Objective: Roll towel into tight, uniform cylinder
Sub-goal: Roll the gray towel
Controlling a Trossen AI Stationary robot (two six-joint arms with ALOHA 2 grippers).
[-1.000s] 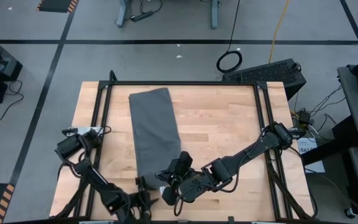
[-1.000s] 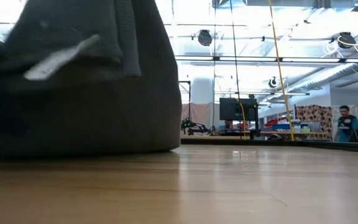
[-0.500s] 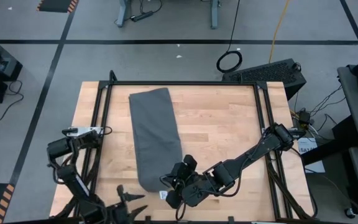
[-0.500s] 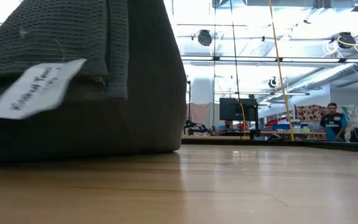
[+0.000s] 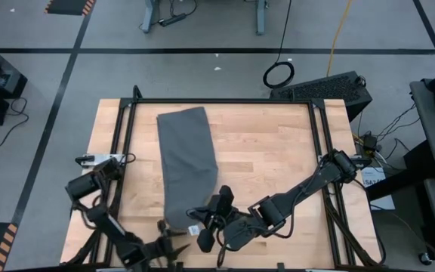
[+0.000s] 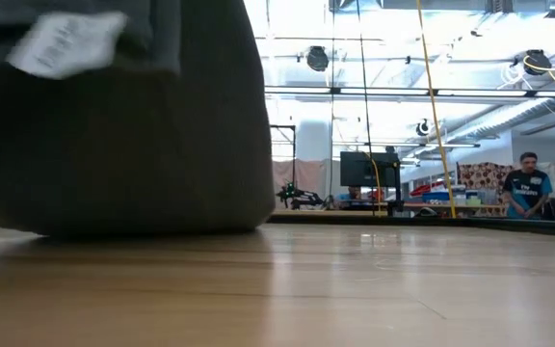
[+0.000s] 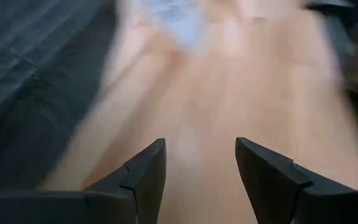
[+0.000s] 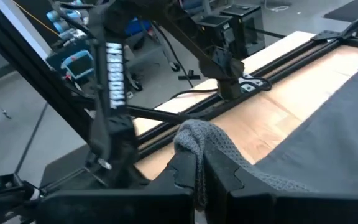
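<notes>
Lying folded lengthwise on the bench (image 5: 278,159), towel (image 5: 187,162) has its near end pinched by right pincer (image 5: 211,221).
High view: long grey strip left of bench centre, white tag (image 5: 193,230) at the near end; left pincer (image 5: 163,243) just beside that end, jaws apart, holding nothing. Right wrist view adds a cloth bunch (image 8: 199,142) clamped between clenched fingers. Low view: lifted fold w/ tag up top, people far behind.
</notes>
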